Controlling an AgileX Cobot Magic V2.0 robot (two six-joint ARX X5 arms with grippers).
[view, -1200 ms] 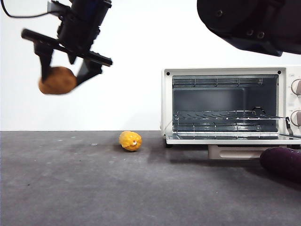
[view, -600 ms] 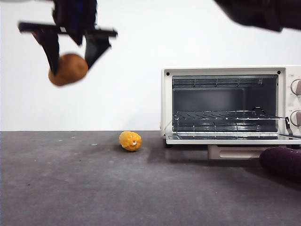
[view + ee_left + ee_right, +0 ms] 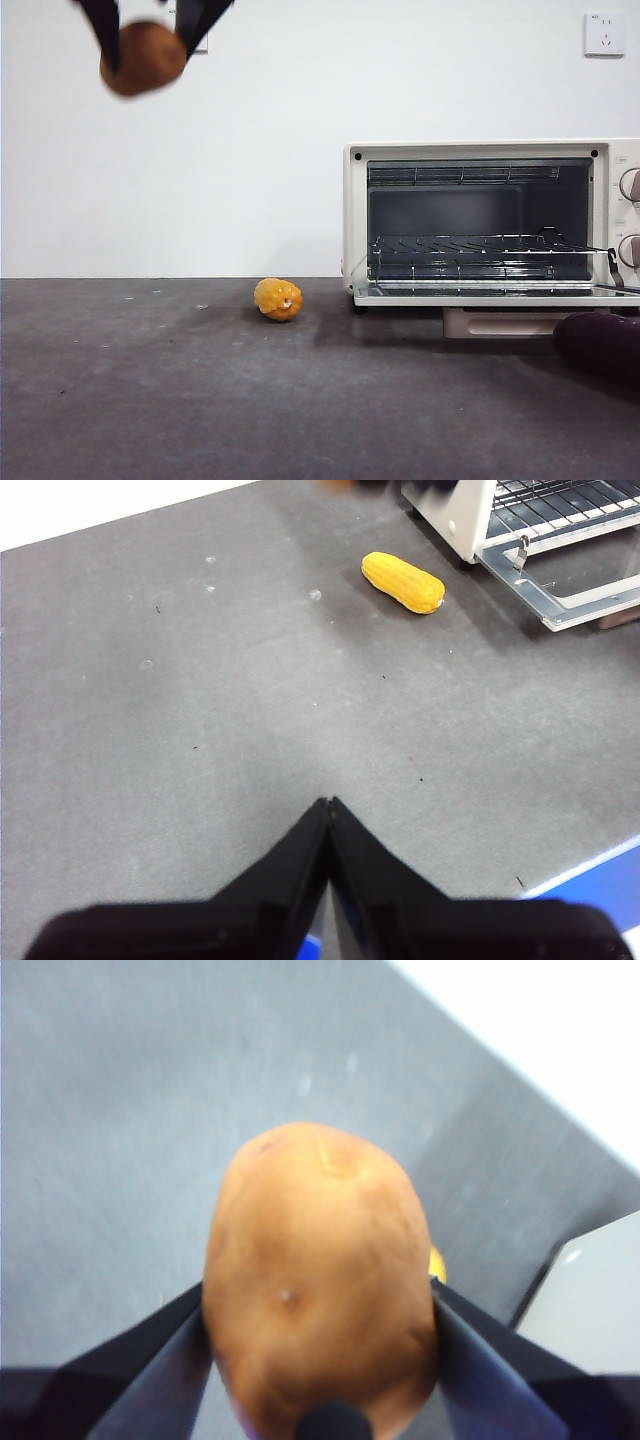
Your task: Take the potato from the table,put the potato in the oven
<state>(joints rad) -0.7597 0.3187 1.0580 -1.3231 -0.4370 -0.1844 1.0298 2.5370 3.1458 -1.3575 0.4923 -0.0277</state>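
The orange-brown potato (image 3: 143, 60) hangs high at the front view's top left, well above the table (image 3: 200, 400). My right gripper (image 3: 148, 50) is shut on the potato, and only its two dark fingers show there. In the right wrist view the potato (image 3: 320, 1270) fills the space between the jaws of that gripper (image 3: 320, 1305). The cream-white oven (image 3: 480, 150) stands at the right with its door (image 3: 490, 297) folded down and the wire rack showing. My left gripper (image 3: 328, 804) is shut on nothing above bare table, out of the front view.
A bumpy yellow lump (image 3: 277, 299) lies on the table just left of the oven, also seen from the left wrist (image 3: 403, 582). A dark purple vegetable (image 3: 600, 345) lies in front of the oven at the right edge.
The right gripper has risen with the potato, so its body is now out of the front view's top. The big dark arm at the top right has left the view.
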